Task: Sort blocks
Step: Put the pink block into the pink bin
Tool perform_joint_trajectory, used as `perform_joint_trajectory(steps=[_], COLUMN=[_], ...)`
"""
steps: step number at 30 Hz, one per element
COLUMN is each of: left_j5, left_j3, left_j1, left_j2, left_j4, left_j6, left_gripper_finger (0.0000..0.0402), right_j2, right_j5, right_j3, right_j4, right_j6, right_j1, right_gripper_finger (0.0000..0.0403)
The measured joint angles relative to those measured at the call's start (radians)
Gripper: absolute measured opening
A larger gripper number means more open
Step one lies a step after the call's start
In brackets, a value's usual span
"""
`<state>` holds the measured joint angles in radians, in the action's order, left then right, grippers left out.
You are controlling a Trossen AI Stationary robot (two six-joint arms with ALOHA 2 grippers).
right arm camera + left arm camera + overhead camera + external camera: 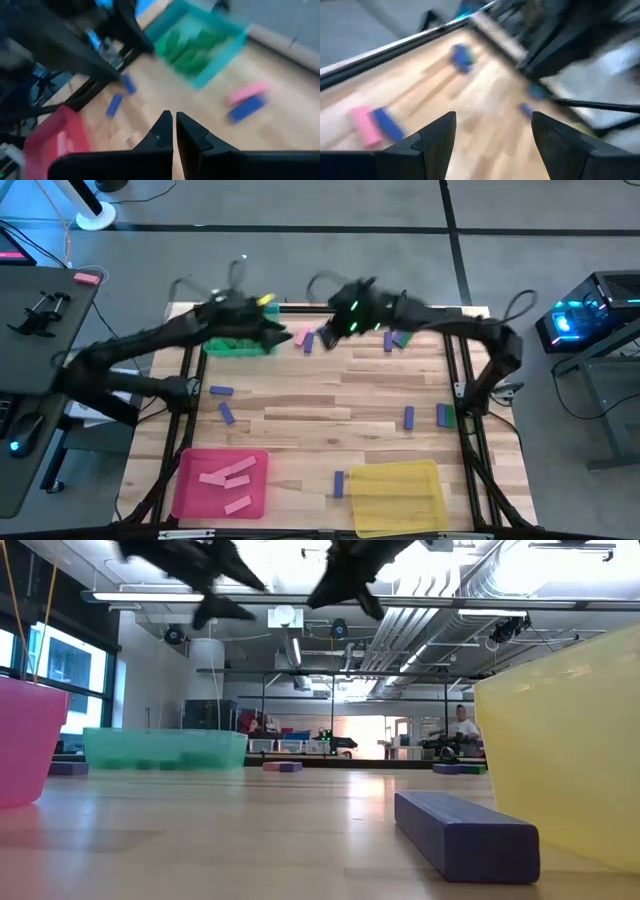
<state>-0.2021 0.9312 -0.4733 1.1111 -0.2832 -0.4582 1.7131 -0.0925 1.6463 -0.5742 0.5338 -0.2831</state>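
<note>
Currently the left gripper (283, 337) hangs open and empty above the table's far edge, beside the green tray (238, 345). A pink block (301, 337) and a blue block (309, 343) lie just ahead of it on the table. The right gripper (326, 338), shut and empty, hangs over these two blocks.

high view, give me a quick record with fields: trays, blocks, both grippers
green tray: far left, green blocks inside
pink tray: near left, four pink blocks in it
yellow tray: near right, looks empty
loose blocks: pink and blue pair at far middle; blue ones scattered on the table
left gripper: open, empty, above the far side by the green tray
right gripper: shut, empty, above the far middle
</note>
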Motion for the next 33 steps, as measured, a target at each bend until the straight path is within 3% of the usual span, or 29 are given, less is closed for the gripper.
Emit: perform_joint_trajectory(steps=[9,17,20,23,29,33], left_j5=[0.218,0.199,0.204,0.236,0.178,0.214], left_j3=[0.431,0.716,0.791,0.790,0.770,0.763], left_j1=[-0.099,-0.167,-0.163,-0.151,-0.139,-0.134], left_j2=[0.576,0.897,0.973,1.022,1.074,1.076], left_j4=[-0.340,-0.573,-0.707,-0.777,-0.680,-0.656], left_j6=[-0.023,-0.007,0.048,0.076,0.085,0.070], left_gripper_finger=[0.0241,0.0241,0.0241,0.0241,0.0241,0.0241], right_j2=[-0.178,-0.188,-0.187,-0.187,-0.187,-0.187], right_j5=[-0.203,-0.304,-0.303,-0.303,-0.292,-0.286], right_j3=[0.002,0.001,0.000,0.000,0.000,0.000], right_j4=[0.008,-0.029,-0.040,-0.036,-0.036,-0.036], right_j6=[-0.228,-0.269,-0.273,-0.273,-0.273,-0.266], right_j1=[-0.246,-0.308,-0.300,-0.297,-0.297,-0.297], right_gripper_finger=[0.0000,0.0000,0.0000,0.0000,0.0000,0.0000])
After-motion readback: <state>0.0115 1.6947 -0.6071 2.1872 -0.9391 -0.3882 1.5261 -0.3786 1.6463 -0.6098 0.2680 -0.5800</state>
